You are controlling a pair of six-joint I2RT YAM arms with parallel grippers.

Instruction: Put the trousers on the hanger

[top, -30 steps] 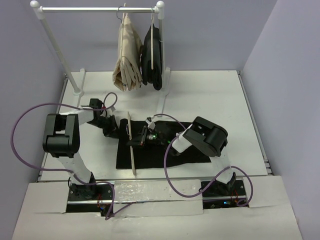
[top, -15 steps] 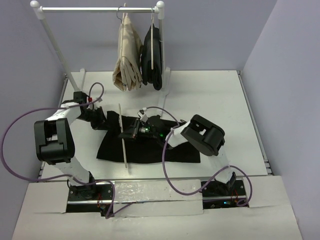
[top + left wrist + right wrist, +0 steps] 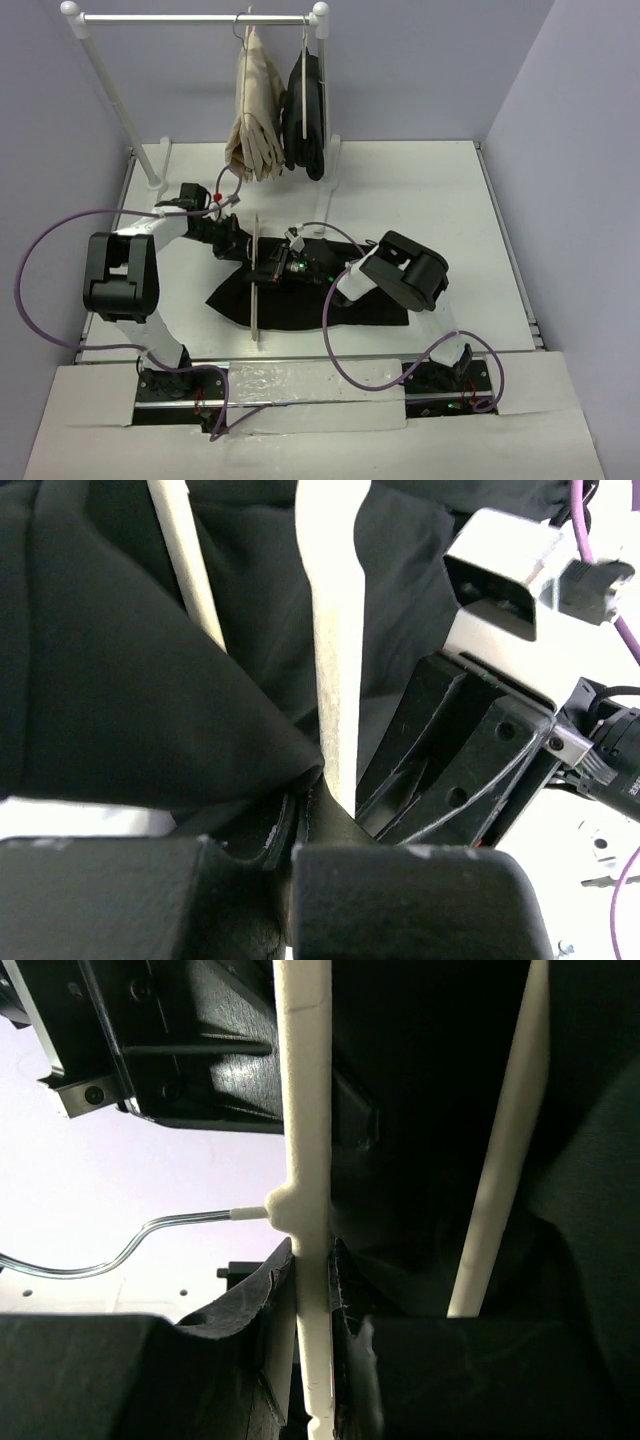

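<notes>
White table point(image 3: 430, 200), walled in lilac on three sides, arm bases at 6 o'clock.

Clothes rail point(image 3: 190, 18) stands at the 11 to 12 o'clock end of the table. Two garments hang from it at its right end, touching each other: beige trousers point(image 3: 255, 110) on the left, smaller black garment point(image 3: 306, 115) on the right.

The trousers point(image 3: 330, 305), black and limp, lie spread on the table left of centre, toward 6 o'clock from the rail. Most of the cloth is flat. The 9 o'clock end is gathered and lifted toward the two grippers.

Purple cable point(image 3: 40, 250) loops out from the left arm toward 9 o'clock.

The hanger point(image 3: 255, 300) is at the 9 o'clock end of the trousers, seen edge-on from above as a thin pale strip running 12 to 6 o'clock. Black cloth shows on both sides of its frame; whether the cloth passes through it I cannot tell. In the right wrist view its wire hook point(image 3: 150, 1235) sticks out toward 9 o'clock.

Right gripper point(image 3: 272, 268) comes in from 3 o'clock. Its jaws are clamped on the hanger's point(image 3: 305, 1090) pale arm, just below where the hook leaves it.

Left gripper point(image 3: 238, 245) comes in from 10 o'clock, just beside the hanger. Its jaws are clenched tight on a pinched fold of the trousers point(image 3: 130, 710), with the hanger's arm point(image 3: 335, 630) just behind the fold.

The two grippers are near each other, on opposite sides of the hanger.
</notes>
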